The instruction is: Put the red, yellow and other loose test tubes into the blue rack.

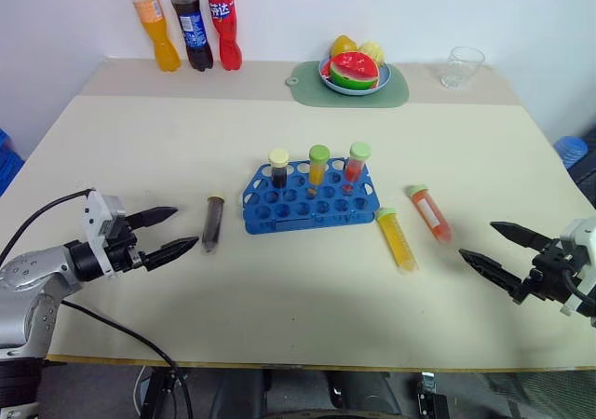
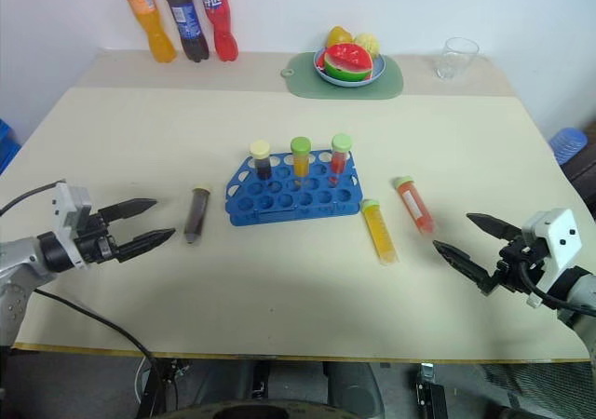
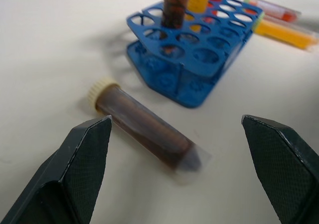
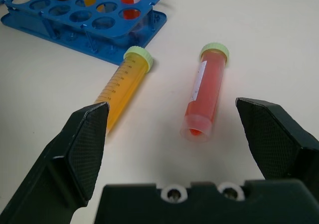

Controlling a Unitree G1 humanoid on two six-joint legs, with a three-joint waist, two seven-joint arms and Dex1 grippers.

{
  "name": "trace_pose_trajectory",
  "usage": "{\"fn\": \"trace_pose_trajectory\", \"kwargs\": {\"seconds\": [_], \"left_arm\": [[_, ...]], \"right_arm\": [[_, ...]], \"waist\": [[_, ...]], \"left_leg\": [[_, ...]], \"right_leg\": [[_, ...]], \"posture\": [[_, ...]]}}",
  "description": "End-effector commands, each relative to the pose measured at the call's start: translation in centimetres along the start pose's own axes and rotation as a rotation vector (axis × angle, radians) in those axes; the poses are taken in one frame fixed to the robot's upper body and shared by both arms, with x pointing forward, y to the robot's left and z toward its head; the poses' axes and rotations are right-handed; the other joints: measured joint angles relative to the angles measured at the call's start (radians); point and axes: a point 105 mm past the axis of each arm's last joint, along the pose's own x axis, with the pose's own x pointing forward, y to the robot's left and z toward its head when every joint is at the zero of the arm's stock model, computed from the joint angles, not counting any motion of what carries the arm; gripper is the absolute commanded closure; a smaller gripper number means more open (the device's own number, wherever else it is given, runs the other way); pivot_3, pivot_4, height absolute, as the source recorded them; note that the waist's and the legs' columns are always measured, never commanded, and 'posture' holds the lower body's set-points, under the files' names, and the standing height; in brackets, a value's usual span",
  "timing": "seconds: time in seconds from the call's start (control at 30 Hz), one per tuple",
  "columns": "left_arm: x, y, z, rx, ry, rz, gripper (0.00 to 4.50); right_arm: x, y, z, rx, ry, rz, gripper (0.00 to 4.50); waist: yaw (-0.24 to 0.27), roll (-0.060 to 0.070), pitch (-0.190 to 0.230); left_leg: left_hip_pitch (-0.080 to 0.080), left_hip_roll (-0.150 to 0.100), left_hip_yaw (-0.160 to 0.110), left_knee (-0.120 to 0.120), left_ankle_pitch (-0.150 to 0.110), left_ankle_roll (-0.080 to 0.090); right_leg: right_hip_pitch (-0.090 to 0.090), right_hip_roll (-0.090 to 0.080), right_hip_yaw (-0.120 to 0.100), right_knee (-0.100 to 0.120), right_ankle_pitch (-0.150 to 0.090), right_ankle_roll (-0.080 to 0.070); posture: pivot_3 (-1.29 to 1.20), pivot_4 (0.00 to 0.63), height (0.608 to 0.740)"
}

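Observation:
The blue rack (image 1: 307, 198) stands mid-table with three capped tubes upright in its back row. Left of it a dark brown tube (image 1: 213, 222) with a tan cap lies flat. Right of the rack lie a yellow tube (image 1: 397, 239) and a red-orange tube (image 1: 430, 212), both green-capped. My left gripper (image 1: 173, 234) hovers open just left of the brown tube (image 3: 144, 131), with nothing between its fingers. My right gripper (image 1: 494, 248) is open too, a little right of the red-orange tube (image 4: 204, 92) and the yellow tube (image 4: 123, 85), pointing toward them.
Three soda bottles (image 1: 189, 23) stand at the back left. A green mat with a fruit bowl (image 1: 354, 73) and a clear cup (image 1: 461, 67) sit at the back right. Bare tabletop lies in front of the rack.

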Motion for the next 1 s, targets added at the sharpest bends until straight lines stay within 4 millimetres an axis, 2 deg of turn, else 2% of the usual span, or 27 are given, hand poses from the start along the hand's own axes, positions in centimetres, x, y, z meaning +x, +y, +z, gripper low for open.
{"fn": "trace_pose_trajectory", "kwargs": {"seconds": [0.03,0.37,0.47,0.67,1.0], "left_arm": [[-0.7,0.0,0.9,0.038,0.000,-0.002,0.23],[-0.1,-0.1,2.1,0.046,-0.048,-0.041,0.23],[0.8,-0.2,2.0,0.067,-0.046,-0.052,0.23],[1.8,-0.5,1.5,0.096,-0.031,-0.084,0.23],[2.3,-0.8,1.2,0.082,-0.034,-0.101,0.23]], "right_arm": [[-0.4,-0.4,1.5,-0.060,-0.017,-0.014,0.00],[0.5,-0.9,2.5,-0.083,-0.031,-0.046,0.00],[1.6,-1.4,3.5,-0.101,-0.016,-0.077,0.00],[4.3,-2.0,5.9,0.009,0.039,-0.077,0.00],[8.6,-3.3,5.0,0.203,0.370,-0.102,0.00]], "waist": [[-0.001,0.000,0.000],[0.000,0.000,0.000],[0.000,0.000,0.000],[-0.005,0.000,0.000],[-0.002,0.000,0.000]], "left_leg": [[0.000,0.000,0.000,0.000,0.000,0.000],[0.000,0.000,0.000,0.000,0.000,0.000],[0.000,0.000,0.000,0.000,0.000,0.000],[0.000,0.000,0.000,0.000,0.000,0.000],[-0.003,0.000,0.000,0.000,-0.001,0.001]], "right_leg": [[0.000,0.000,0.000,0.000,0.000,0.000],[0.000,0.000,0.000,0.000,0.000,0.000],[0.000,0.000,0.000,0.000,0.000,0.000],[-0.001,0.001,0.001,0.001,0.000,0.000],[-0.004,0.000,0.001,0.000,0.000,0.000]], "posture": [[0.00,0.150,0.740],[0.00,0.150,0.740],[0.00,0.150,0.740],[0.00,0.150,0.740],[0.00,0.150,0.740]]}}
